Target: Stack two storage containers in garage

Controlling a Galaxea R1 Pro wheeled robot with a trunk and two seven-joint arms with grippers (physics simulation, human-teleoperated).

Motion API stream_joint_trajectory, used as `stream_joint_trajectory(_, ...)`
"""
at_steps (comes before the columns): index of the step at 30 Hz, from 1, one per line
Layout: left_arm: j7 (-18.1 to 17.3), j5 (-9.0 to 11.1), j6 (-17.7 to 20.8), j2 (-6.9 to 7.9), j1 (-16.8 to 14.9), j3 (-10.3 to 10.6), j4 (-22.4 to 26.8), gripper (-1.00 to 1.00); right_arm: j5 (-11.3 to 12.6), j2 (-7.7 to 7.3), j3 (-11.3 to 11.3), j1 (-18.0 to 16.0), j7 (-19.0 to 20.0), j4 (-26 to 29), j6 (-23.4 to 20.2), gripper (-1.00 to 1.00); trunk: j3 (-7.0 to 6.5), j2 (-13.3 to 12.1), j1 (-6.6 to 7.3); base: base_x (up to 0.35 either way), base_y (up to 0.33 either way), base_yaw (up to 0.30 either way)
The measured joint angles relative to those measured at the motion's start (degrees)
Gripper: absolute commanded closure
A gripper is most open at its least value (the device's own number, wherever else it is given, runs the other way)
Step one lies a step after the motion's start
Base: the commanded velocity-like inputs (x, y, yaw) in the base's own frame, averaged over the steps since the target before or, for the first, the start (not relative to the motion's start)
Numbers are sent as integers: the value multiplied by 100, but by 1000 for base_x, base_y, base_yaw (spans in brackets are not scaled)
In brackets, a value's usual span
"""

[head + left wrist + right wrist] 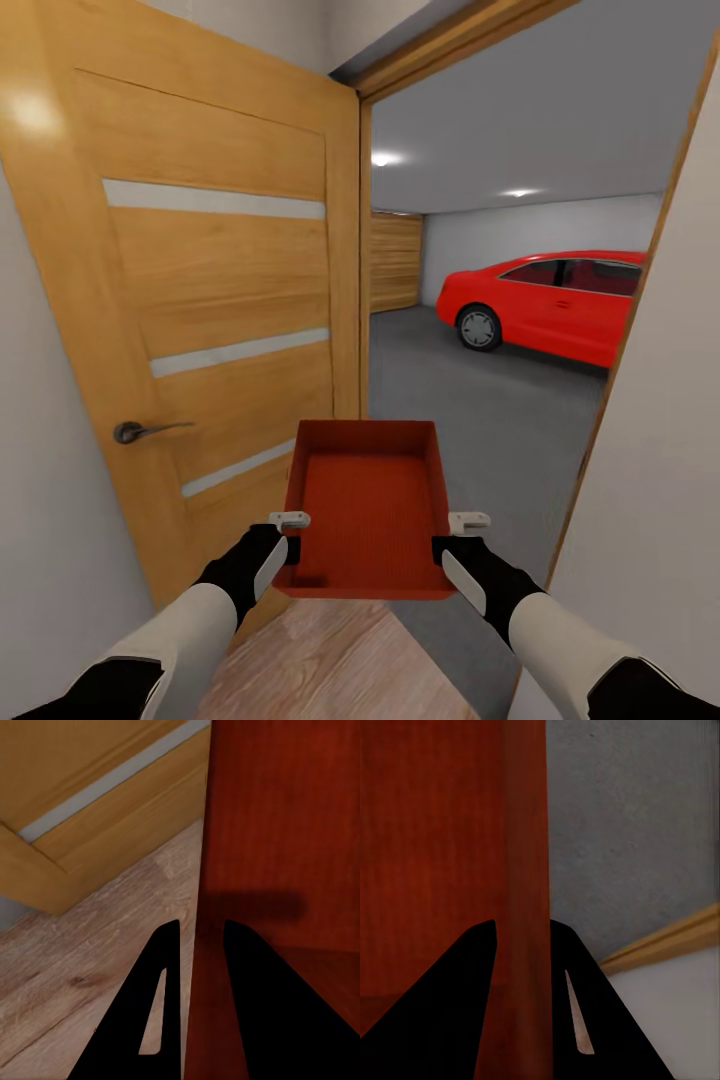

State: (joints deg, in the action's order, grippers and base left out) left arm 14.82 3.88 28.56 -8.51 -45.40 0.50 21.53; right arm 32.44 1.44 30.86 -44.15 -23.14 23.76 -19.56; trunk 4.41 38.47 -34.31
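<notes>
One orange-red rectangular open-top plastic bin (365, 505), empty and unlabelled, hangs at the open wooden door (215, 300) before the garage's grey concrete floor (480, 400). Left gripper (201, 937) and right gripper (521, 934) each pinch a side wall.

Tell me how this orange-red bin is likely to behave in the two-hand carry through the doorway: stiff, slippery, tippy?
The storage container looks stiff: its walls hold straight between the left hand and right hand. It is probably light, being empty and thin-walled. Each hand pinches only a narrow side rim, and the surface looks smooth, so it could slip or pivot if bumped against the door.
</notes>
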Motion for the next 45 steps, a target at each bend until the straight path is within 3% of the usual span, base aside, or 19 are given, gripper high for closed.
stream_joint_trajectory(10, 0, 1, 0, -1, 0, 1, 0, 100, 14, -4, 8, 0, 0, 0, 1, 100, 0, 0, -1, 192, 148, -245)
stream_joint_trajectory(29, -4, -2, -4, -1, 0, 3, -1, 100, 16, -6, 10, 0, 0, 1, 4, 100, 0, -1, -2, 8, 4, -244)
stream_joint_trajectory(45, 9, 13, 2, 0, 1, 9, 2, 100, 11, -2, 6, 0, 3, -2, 3, 100, 0, 0, -1, 156, 222, -30)
